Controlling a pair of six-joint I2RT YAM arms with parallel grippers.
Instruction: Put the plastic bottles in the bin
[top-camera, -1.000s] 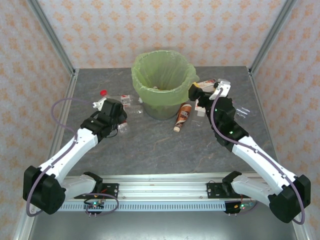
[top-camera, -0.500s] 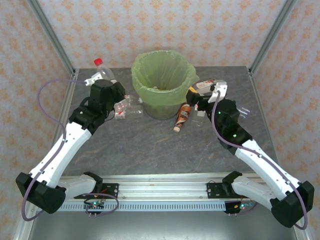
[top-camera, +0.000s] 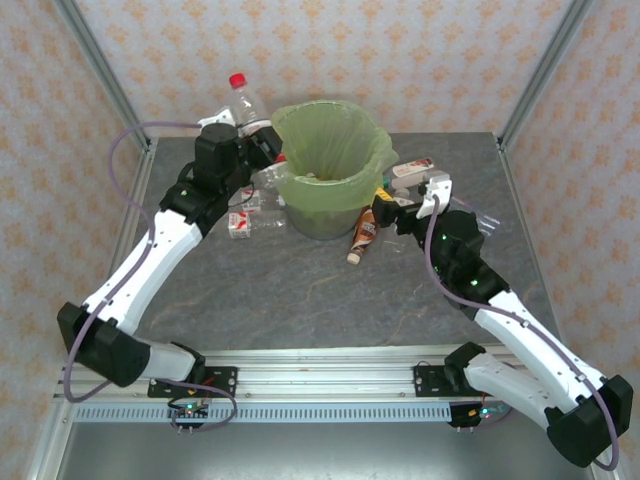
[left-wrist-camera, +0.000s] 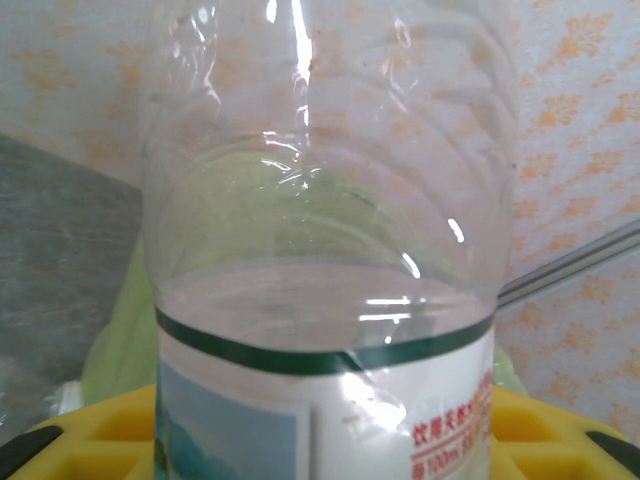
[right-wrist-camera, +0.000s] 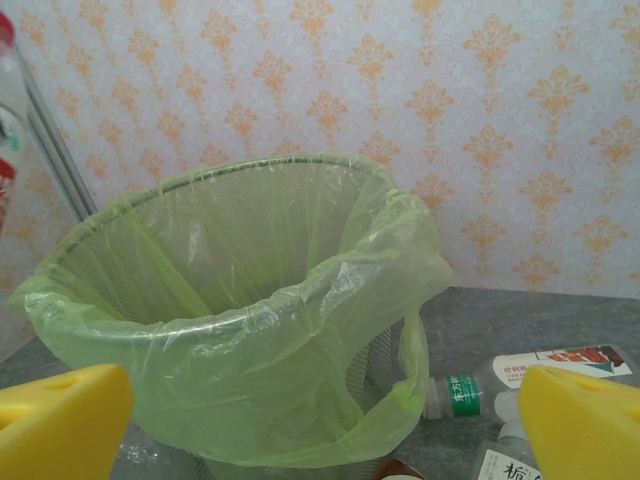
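Left end effector (top-camera: 243, 137), pinching 1 clear red-capped bottle (top-camera: 244, 102) upright, has risen from the table (top-camera: 300, 290) to rim height with the bin (top-camera: 325, 205) just to its right, so release looks close; right end effector (top-camera: 392, 205) hangs spread wide, facing the bin.

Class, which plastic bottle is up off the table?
The clear red-capped bottle, held cap-up in the left gripper beside the bin; the others lie on the table.

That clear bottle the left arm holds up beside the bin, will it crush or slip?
The clear bottle looks see-through with no liquid, so probably light. Its wall shows ripples and dents, so a hard squeeze may buckle it. Glossy plastic might slip.
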